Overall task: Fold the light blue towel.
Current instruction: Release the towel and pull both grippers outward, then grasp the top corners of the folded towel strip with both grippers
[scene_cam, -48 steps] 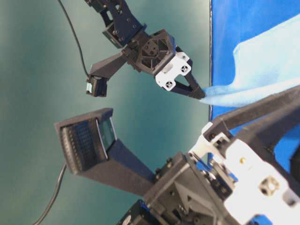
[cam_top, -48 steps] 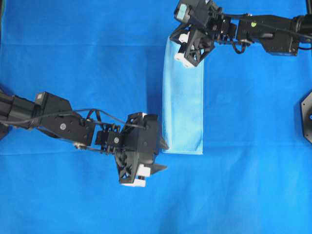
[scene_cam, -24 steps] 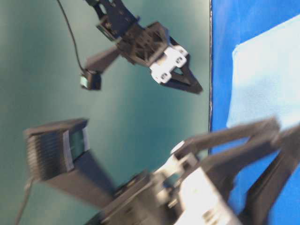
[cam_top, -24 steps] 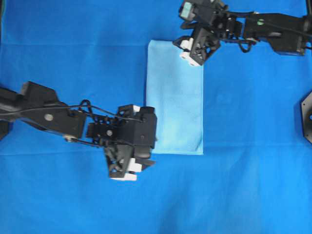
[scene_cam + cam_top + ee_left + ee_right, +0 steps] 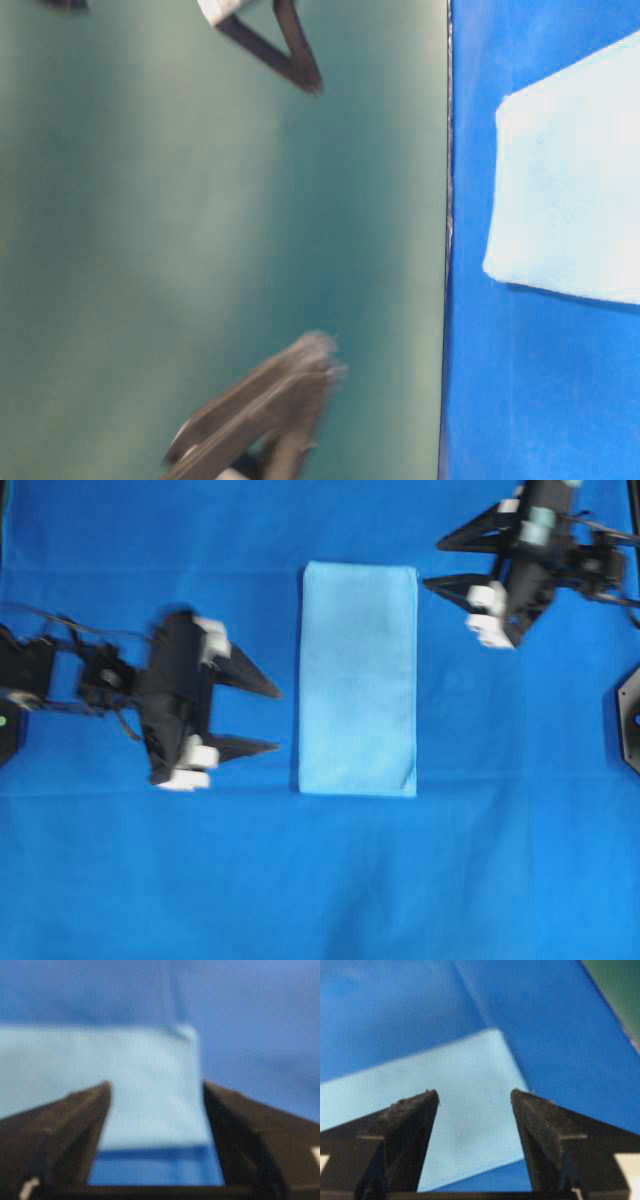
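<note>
The light blue towel (image 5: 358, 680) lies flat as a tall narrow rectangle in the middle of the darker sheet, with nothing touching it. My left gripper (image 5: 277, 720) is open to the towel's left, fingertips pointing at its long edge and a short gap away. My right gripper (image 5: 433, 565) is open beside the towel's top right corner, also apart from it. In the left wrist view the towel (image 5: 125, 1085) lies beyond the open left gripper (image 5: 156, 1087). The right wrist view shows a towel corner (image 5: 470, 1090) beyond the open right gripper (image 5: 475, 1092). Both are empty.
The royal-blue sheet (image 5: 150, 880) covers the whole table, with faint crease lines. A black mount (image 5: 628, 720) pokes in at the right edge. In the table-level view the sheet's edge (image 5: 448, 250) borders a teal backdrop, with blurred fingers (image 5: 290, 50) at the top.
The right gripper let go of the towel's top edge, opened wide and pulled back to the right. The left arm drew away leftward. The towel now lies flat.
</note>
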{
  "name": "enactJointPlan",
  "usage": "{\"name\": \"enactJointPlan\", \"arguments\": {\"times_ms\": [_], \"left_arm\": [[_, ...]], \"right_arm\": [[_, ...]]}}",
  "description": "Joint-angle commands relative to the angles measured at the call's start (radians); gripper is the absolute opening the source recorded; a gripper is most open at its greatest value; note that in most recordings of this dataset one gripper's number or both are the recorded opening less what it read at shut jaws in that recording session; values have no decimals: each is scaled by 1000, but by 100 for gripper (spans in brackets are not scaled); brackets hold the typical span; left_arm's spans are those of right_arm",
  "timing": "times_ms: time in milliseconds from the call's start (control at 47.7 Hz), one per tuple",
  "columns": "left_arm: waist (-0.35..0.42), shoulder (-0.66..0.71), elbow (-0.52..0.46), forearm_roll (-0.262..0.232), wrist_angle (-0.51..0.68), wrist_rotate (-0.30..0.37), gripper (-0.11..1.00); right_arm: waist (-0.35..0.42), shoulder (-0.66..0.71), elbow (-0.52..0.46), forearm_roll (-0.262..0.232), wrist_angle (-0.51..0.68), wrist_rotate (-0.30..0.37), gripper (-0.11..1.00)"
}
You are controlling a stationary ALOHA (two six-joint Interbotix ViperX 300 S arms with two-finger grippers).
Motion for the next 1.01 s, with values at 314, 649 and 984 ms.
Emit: {"name": "enactJointPlan", "arguments": {"times_ms": [314, 649, 984], "left_arm": [[109, -141, 198, 2, -301, 20, 69], [120, -117, 179, 2, -298, 23, 68], [255, 141, 44, 2, -296, 21, 69]], "right_arm": [[72, -169, 150, 84, -114, 8, 63], [61, -107, 126, 83, -115, 5, 63], [-95, 117, 26, 51, -37, -12, 63]]}}
